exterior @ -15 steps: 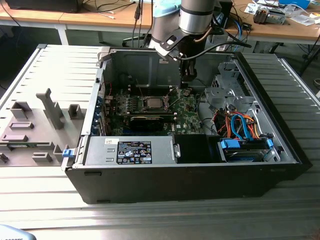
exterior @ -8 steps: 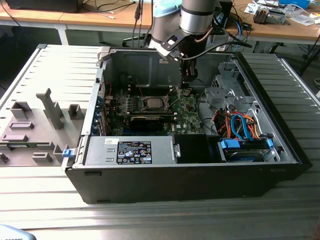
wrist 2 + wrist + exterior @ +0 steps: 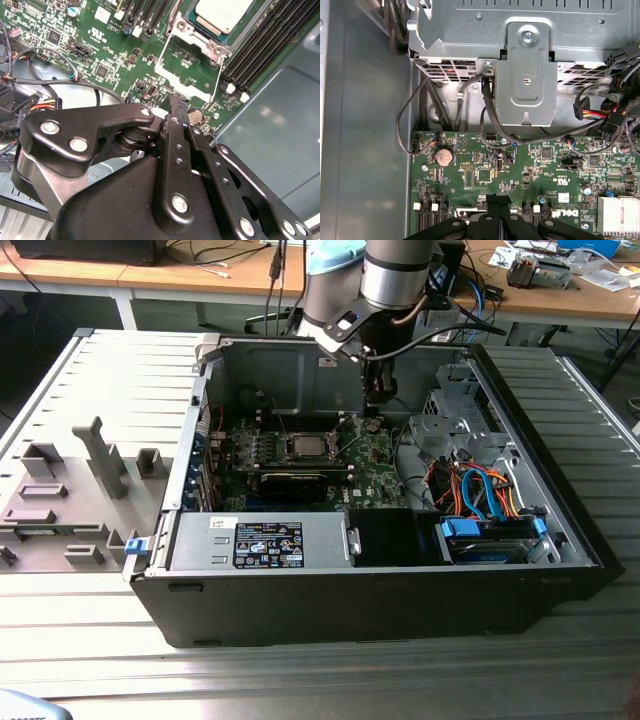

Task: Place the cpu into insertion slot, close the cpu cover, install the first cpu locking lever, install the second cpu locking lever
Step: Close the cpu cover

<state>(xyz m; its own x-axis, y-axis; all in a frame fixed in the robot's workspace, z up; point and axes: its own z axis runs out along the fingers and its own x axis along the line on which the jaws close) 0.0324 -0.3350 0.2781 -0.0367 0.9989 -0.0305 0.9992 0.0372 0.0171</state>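
The cpu (image 3: 222, 14), a silvery square chip, lies in the insertion slot (image 3: 201, 36) on the green board; the exterior view shows the cpu (image 3: 305, 447) near the middle of the open case. The cpu cover (image 3: 181, 83), a thin metal frame with a window, stands swung open beside the slot. My gripper (image 3: 176, 100) hangs just past the cover's free edge, over the board. Its black fingers are pressed together with nothing between them. In the first wrist view the gripper (image 3: 498, 199) hovers above the board, and in the exterior view the gripper (image 3: 372, 418) reaches down on the slot's right.
Black memory slots (image 3: 270, 45) flank the socket. A metal drive cage (image 3: 525, 75) and black cables (image 3: 427, 107) stand to the right of the board, beside a coin battery (image 3: 443, 156). Coloured cables (image 3: 480, 490) and the power supply (image 3: 270, 540) fill the case front. A grey fixture tray (image 3: 70, 490) lies outside.
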